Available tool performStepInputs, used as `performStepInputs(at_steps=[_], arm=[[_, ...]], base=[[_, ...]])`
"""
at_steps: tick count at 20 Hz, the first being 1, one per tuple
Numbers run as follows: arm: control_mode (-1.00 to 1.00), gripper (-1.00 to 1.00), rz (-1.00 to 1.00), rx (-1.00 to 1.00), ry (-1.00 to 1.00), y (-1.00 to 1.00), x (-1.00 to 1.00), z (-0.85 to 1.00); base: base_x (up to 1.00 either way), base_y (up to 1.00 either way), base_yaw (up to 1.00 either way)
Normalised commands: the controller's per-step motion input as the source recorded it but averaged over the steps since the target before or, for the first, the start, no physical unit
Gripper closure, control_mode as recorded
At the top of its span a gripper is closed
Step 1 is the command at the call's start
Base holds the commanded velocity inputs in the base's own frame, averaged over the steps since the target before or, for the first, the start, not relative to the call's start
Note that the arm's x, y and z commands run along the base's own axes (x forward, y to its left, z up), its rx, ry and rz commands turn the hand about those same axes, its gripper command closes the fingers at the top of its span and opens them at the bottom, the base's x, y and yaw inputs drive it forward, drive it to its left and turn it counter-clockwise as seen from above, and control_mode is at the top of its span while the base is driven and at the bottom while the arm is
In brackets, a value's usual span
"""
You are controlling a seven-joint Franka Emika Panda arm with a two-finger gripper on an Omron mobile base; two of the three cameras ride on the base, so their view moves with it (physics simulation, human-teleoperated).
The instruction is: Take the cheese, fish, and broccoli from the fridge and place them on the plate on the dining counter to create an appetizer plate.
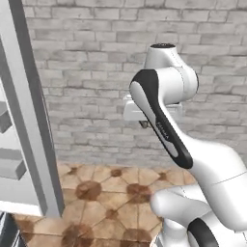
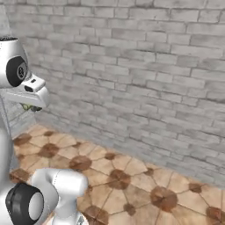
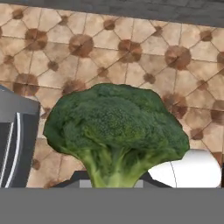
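Here the gripper (image 3: 114, 186) is clenched on the broccoli (image 3: 116, 131), whose pale stalk sits between the fingertips while the dark-green head spreads above them in the hand view, carried in the air over the brown patterned floor tiles (image 3: 131, 48). In the left base view the arm's hand (image 1: 144, 113) hangs before the grey brick wall (image 1: 96, 58), and the white-grey fridge (image 1: 29, 120) stands at the left edge with pale shelves (image 1: 9, 166) just showing, whatever they hold hidden from view
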Motion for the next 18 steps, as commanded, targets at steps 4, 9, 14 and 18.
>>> performStepInputs(at_steps=[4, 9, 14, 18], arm=[[1.0, 1.0, 0.0, 0.0, 0.0, 0.0, 0.0, 0.0], [1.0, 1.0, 0.0, 0.0, 0.0, 0.0, 0.0, 0.0], [1.0, 1.0, 0.0, 0.0, 0.0, 0.0, 0.0, 0.0], [1.0, 1.0, 0.0, 0.0, 0.0, 0.0, 0.0, 0.0]], base=[[-0.01, 0.0, -1.0], [0.0, 0.0, -1.0], [0.12, 0.09, -0.9], [0.56, 0.52, -0.77]])
